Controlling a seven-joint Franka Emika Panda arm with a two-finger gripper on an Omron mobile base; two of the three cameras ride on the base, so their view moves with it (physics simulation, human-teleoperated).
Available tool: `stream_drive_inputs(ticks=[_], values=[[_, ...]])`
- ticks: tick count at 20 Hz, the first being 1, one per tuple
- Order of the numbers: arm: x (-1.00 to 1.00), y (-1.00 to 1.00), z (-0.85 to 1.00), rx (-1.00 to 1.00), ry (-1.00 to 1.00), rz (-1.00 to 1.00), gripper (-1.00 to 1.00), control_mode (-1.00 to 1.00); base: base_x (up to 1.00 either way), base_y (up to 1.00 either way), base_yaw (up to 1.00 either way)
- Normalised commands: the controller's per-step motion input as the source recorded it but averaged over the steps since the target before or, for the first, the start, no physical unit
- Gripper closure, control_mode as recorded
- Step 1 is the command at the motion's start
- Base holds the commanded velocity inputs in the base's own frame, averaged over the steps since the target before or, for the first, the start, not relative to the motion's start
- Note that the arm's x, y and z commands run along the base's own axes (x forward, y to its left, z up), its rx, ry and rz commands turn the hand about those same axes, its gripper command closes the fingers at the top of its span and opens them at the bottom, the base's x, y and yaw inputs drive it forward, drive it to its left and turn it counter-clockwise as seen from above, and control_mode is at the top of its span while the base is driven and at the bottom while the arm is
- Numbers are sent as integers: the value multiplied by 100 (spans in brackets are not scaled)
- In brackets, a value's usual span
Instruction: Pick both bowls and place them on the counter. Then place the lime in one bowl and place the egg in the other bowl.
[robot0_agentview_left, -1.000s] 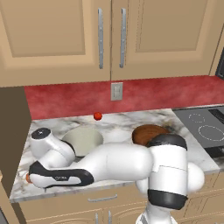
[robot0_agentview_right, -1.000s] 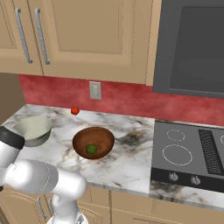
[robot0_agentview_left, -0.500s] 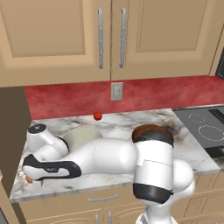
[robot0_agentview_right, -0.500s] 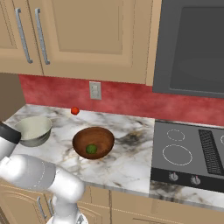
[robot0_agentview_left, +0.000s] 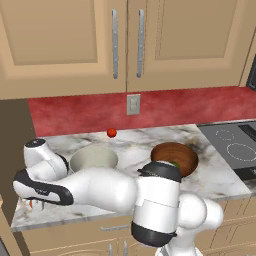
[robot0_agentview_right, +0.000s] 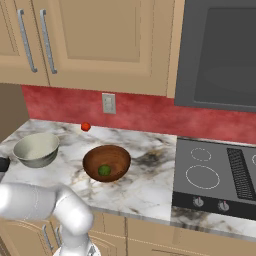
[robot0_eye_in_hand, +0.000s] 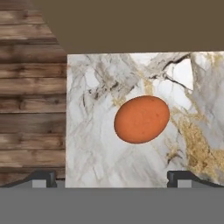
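The egg (robot0_eye_in_hand: 141, 119) is a smooth orange-brown oval lying bare on the marbled desk (robot0_eye_in_hand: 109, 148), close to the desk's corner where the stone meets the wood floor (robot0_eye_in_hand: 30, 100). In the hand view its long axis runs side to side, tipped slightly up at the right. The pincer (robot0_eye_in_hand: 112, 177) hangs over it with jaws spread wide, holding nothing; just the two dark tips (robot0_eye_in_hand: 41, 177) peek in. From the left base view the arm (robot0_agentview_left: 100, 187) covers that corner. Further along, the wooden bowl (robot0_agentview_right: 106, 162) holds the lime (robot0_agentview_right: 104, 170); the pale bowl (robot0_agentview_right: 36, 149) stands beside it, and a red ball (robot0_agentview_right: 86, 127) sits by the wall.
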Motion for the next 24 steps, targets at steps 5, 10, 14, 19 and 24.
stream_drive_inputs(ticks=[5, 10, 14, 19, 24], values=[[1, 0, -11, 0, 1, 1, -100, -100, 0, 0, 0], [0, 4, -16, 0, 0, 3, -100, -100, 0, 0, 0], [0, 0, -20, 0, 0, 5, -100, -100, 0, 0, 0], [0, 1, -11, 0, -2, 6, -100, -100, 0, 0, 0], [0, 17, -8, 0, -4, 7, -100, -100, 0, 0, 0]])
